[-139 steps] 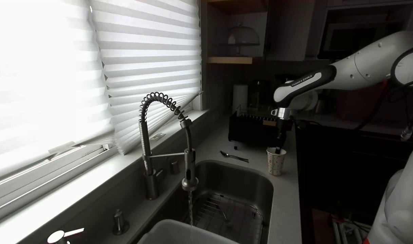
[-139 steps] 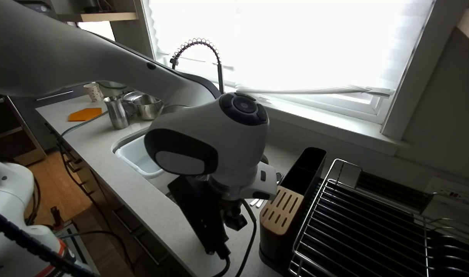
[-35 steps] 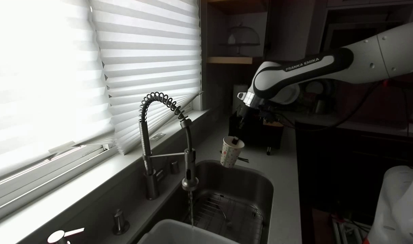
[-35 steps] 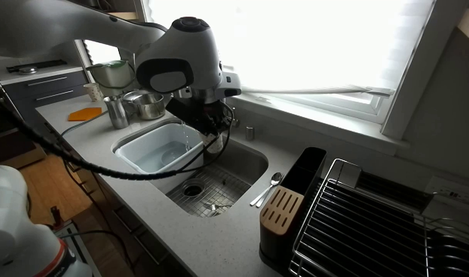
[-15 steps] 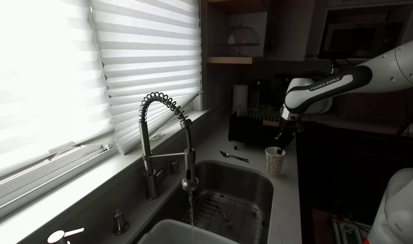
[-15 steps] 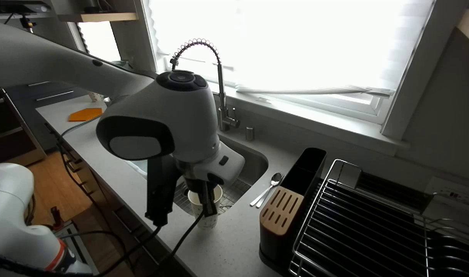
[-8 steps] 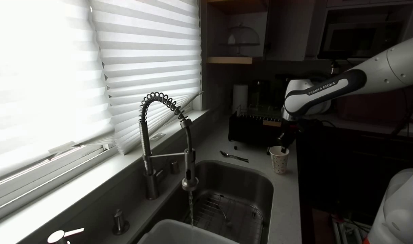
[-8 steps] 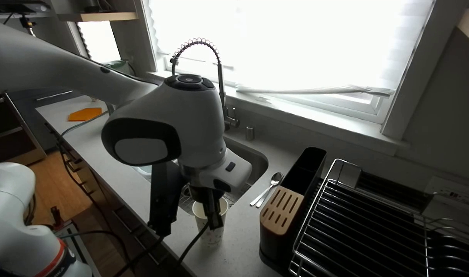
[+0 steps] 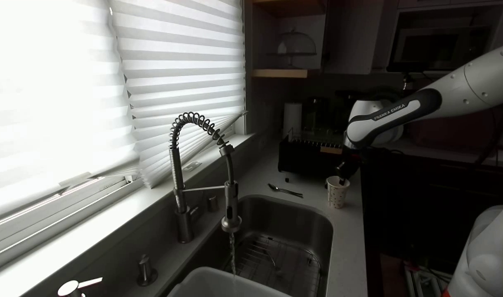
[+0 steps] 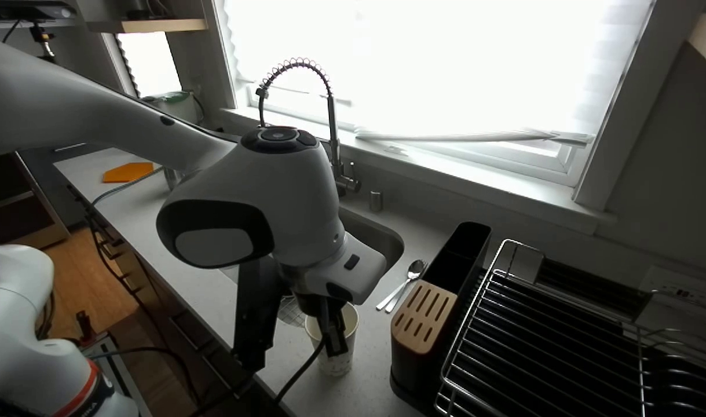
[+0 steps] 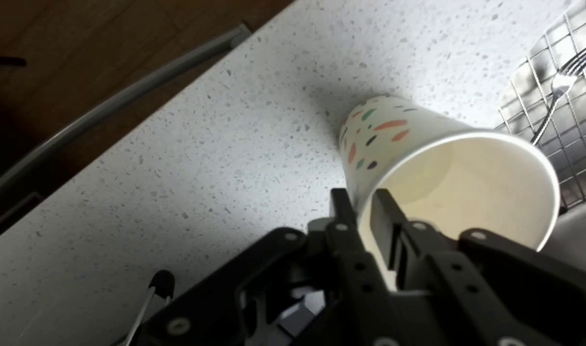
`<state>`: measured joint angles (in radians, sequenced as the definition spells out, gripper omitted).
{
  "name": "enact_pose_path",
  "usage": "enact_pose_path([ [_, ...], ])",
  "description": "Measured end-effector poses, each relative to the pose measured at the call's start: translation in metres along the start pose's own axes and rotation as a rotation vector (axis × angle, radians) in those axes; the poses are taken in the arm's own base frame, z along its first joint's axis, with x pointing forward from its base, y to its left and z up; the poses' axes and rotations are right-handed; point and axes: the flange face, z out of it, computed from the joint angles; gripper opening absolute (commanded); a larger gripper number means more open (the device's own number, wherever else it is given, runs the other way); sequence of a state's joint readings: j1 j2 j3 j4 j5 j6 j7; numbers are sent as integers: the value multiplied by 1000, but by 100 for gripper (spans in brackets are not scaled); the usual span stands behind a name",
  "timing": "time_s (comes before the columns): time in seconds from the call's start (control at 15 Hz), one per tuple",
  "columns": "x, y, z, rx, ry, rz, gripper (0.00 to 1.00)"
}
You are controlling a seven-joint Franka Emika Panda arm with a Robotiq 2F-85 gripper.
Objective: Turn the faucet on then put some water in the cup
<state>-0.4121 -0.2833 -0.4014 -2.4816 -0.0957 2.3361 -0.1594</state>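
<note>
At the left side of an exterior view, a pale pleated blind (image 9: 181,62) hangs with its lower edge crooked. In front of it stands the faucet (image 9: 176,171), and its coiled neck makes a high arch. From its end, the water (image 9: 232,251) runs down as a thin stream to a pale tub (image 9: 220,282), which is placed in the sink (image 9: 294,212). Further to the right, a spoon (image 9: 284,190) lies on the counter (image 9: 347,251), just beside the sink, and behind it there is a black holder (image 9: 309,159) with a wooden part on top. Next comes the cup (image 9: 337,194), pale and with small coloured marks, its mouth upward, well apart from the water. It is above or on the counter near the corner of the sink; whether its base touches, I cannot tell. In the wrist view, the pincer (image 11: 361,199) is opening around the cup's wall at the rim, with one finger outside and the other inside. At the far right, the arm (image 9: 400,113) slopes down toward the cup.
</note>
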Motion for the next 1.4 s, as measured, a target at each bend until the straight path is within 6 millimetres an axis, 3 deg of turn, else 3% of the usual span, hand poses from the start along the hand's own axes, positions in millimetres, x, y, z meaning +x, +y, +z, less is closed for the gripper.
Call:
enact_pose_path([
  [0.27,1,0,-7,-2,17,1,81],
  [0.47,4,-4,-36,-15,80,-10,99],
  [0.73,3,-18,-92,-42,198,-51,100],
  [0.93,0,-43,-137,-50,285,-108,100],
  [1.2,-3,-100,-183,-41,366,-248,100],
  [1.4,-6,-152,-199,-6,363,-378,100],
])
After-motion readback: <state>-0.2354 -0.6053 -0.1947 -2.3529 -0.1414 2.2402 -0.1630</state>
